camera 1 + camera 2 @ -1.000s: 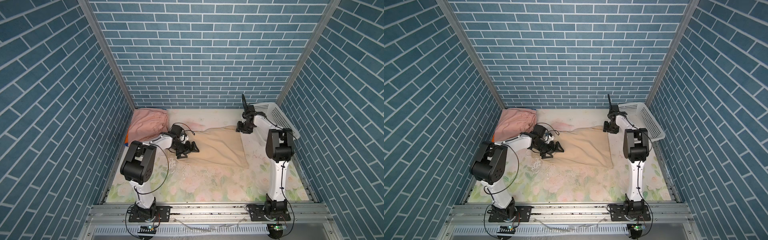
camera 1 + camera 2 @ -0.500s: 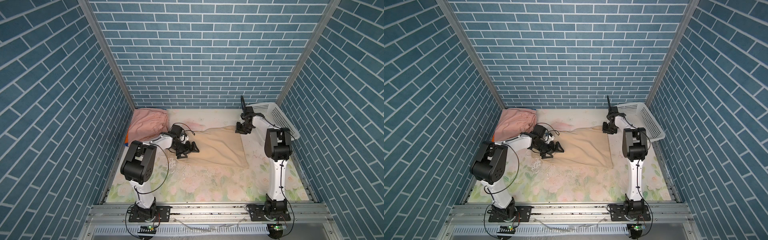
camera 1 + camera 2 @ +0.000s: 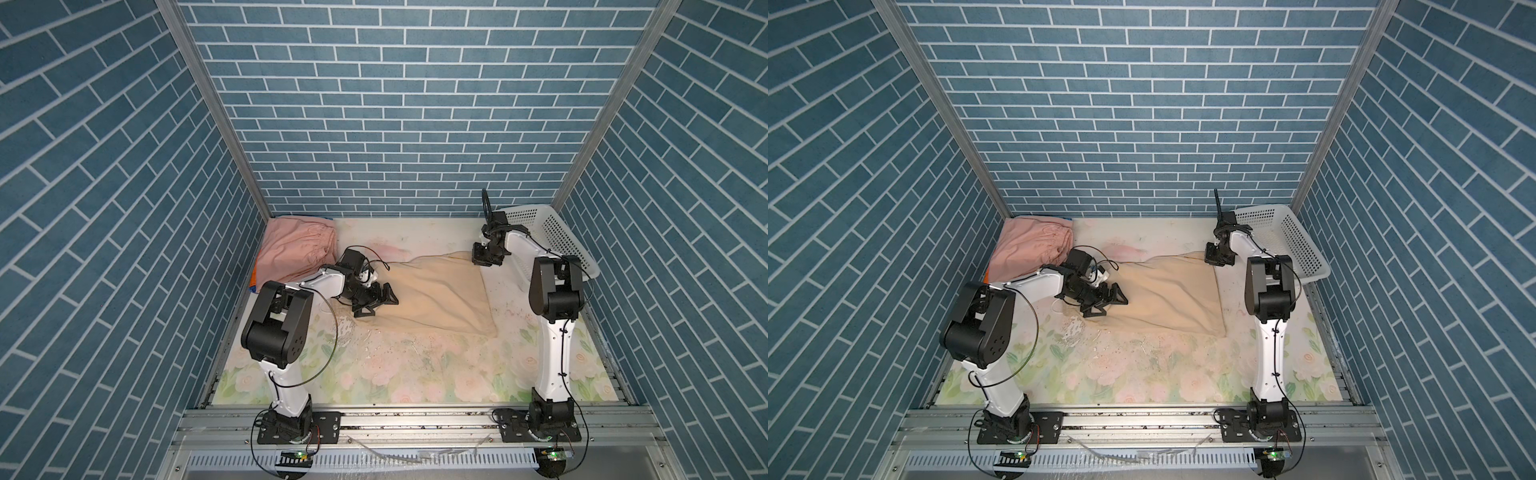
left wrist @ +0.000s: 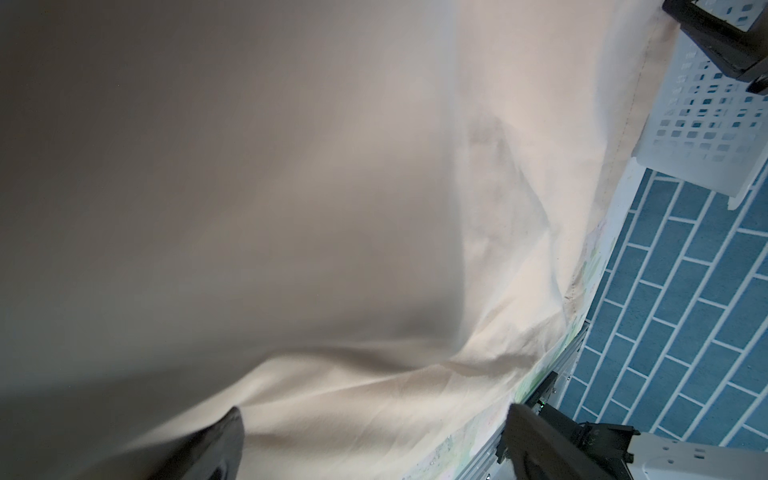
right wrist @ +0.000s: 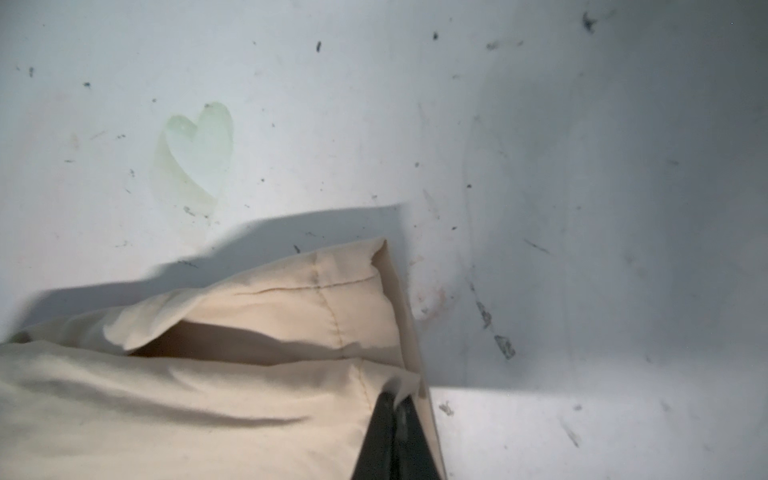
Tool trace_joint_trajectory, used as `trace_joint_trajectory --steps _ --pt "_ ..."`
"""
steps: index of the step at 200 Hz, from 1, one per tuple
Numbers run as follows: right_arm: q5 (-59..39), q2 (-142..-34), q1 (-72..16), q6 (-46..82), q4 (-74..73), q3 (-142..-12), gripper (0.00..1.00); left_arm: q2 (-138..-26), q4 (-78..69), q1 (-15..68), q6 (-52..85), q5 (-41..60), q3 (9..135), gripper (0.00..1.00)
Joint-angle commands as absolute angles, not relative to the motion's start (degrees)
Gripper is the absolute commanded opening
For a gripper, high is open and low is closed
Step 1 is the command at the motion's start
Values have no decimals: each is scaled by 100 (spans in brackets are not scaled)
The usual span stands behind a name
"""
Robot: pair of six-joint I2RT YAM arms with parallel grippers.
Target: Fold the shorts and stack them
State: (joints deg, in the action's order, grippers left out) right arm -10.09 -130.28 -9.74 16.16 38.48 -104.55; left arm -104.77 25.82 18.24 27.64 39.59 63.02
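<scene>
At the far left corner of the table [image 3: 415, 374], the pink shorts [image 3: 295, 245] are lying folded. The striped shorts [image 3: 252, 277] are showing only as an orange sliver under them.

Next, the left gripper [image 3: 380, 307] is hovering released, jaws spread wide, over the left edge of the beige shorts [image 3: 440, 291]. We cannot tell whether it is touching them.

The beige shorts are lying spread at the middle of the table. They are plain, matte and softly creased, with stitched hems. We are judging them light and limp: they are likely to sag and fold wherever they are unsupported, and to drag on the table rather than slide cleanly. The doubled hems and corners are looking like the firmest places to take hold.

The right gripper [image 3: 481, 261] is clenched on 1 such place, their far right corner, which is rising slightly off the table.

At the far right corner, the white basket [image 3: 557, 232] is sitting just beside that gripper.
</scene>
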Motion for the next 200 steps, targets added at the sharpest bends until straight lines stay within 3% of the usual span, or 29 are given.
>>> trace_joint_trajectory --steps 1,34,95,200 --pt "-856 -12785 -992 1480 3987 -10584 5 -10705 2639 1791 2693 3784 6293 100" --pt "-816 -12604 -1017 1459 3946 -10497 0 -10737 2628 1793 2684 3788 6291 100" --pt "-798 -12156 -1037 1494 3823 -10600 0 -10724 2654 1776 2667 3788 6302 100" --pt "-983 -13469 -1042 1481 3869 -11470 0 -10789 2692 1695 2640 3784 6259 100"
